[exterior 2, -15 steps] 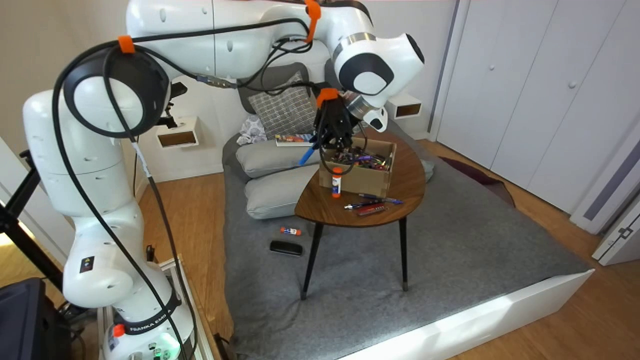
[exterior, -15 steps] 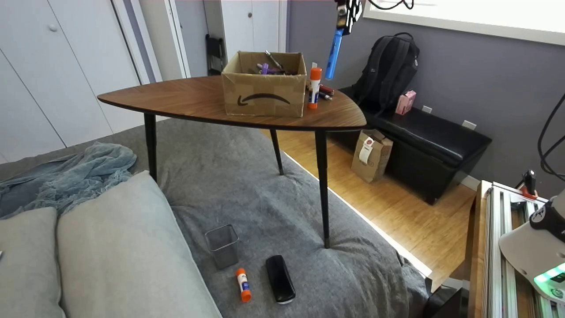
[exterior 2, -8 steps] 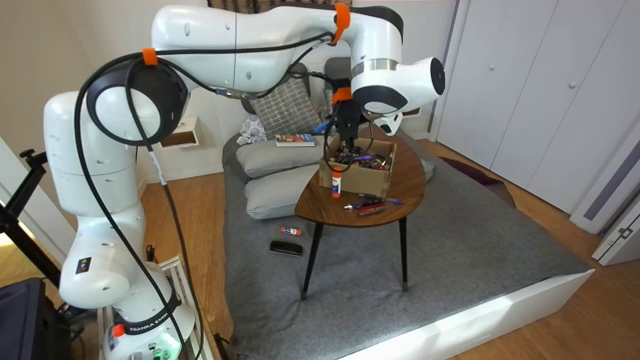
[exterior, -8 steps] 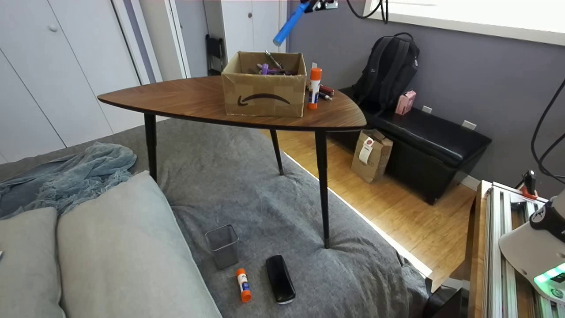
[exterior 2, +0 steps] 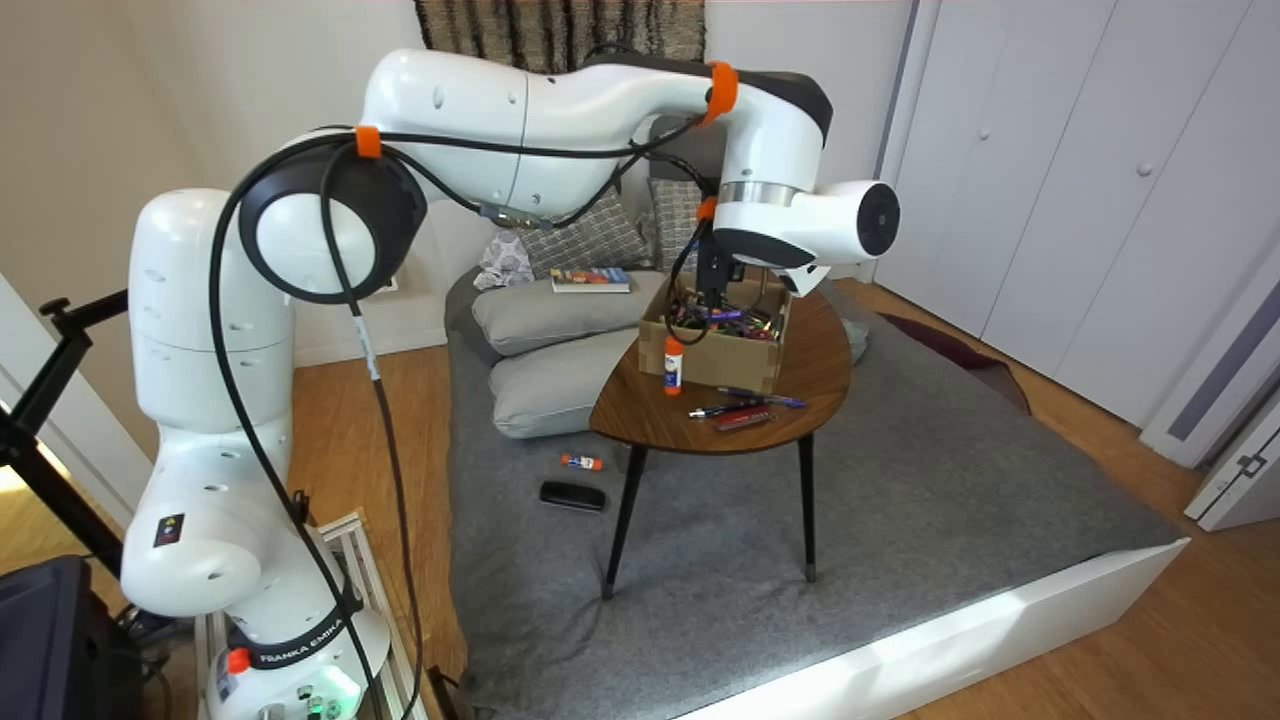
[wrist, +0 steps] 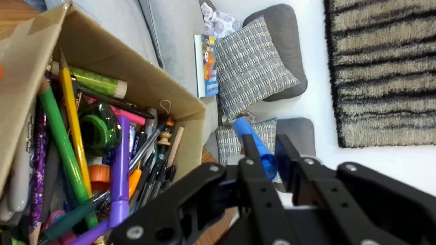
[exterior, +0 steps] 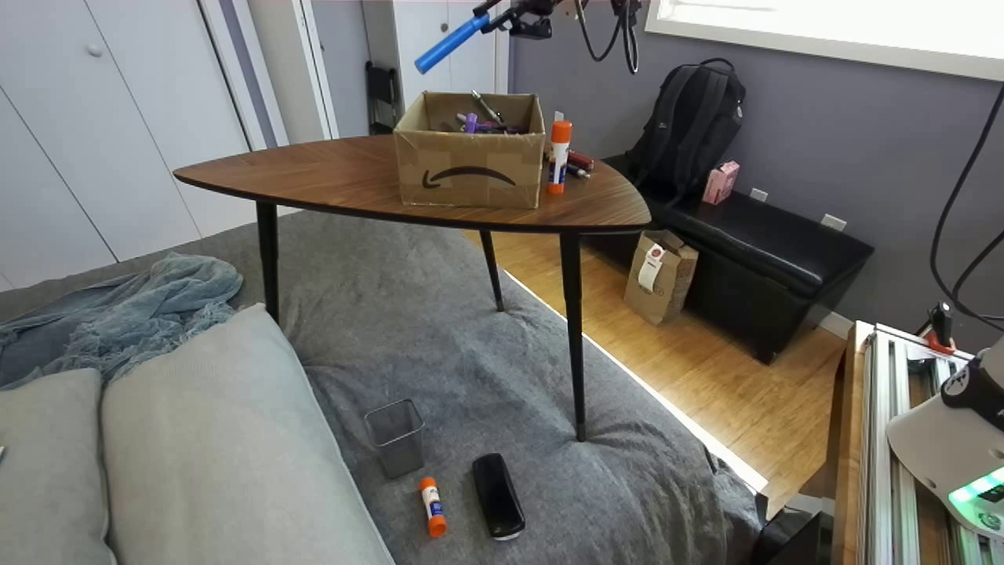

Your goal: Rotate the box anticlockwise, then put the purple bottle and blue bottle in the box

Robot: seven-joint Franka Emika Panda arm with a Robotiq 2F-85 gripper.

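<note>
The box (exterior: 471, 176) is open-topped brown cardboard with a dark printed arrow, standing on the wooden table. In the wrist view the box (wrist: 185, 146) is at left, full of pens, markers and pencils. My gripper (wrist: 264, 137) is shut on a slim bright blue marker-like tube (wrist: 257, 141). In an exterior view the gripper (exterior: 488, 17) holds this blue tube (exterior: 451, 45) tilted, higher than the box rim. No reddish top shows on it. A purple marker (wrist: 121, 160) lies inside the box. No separate dark purple bottle shows.
An orange-capped glue stick (exterior: 557, 161) stands upright beside the box on the table (exterior: 298, 169). Several pens (exterior 2: 745, 405) lie near it. A black case (exterior: 499, 496), another glue stick (exterior: 433, 506) and a mesh cup (exterior: 394, 439) are on the bed.
My gripper has carried the blue tube leftward in an exterior view, from beside the box to above its height. The tube has swung from nearly upright to tilted. The box has not moved.
</note>
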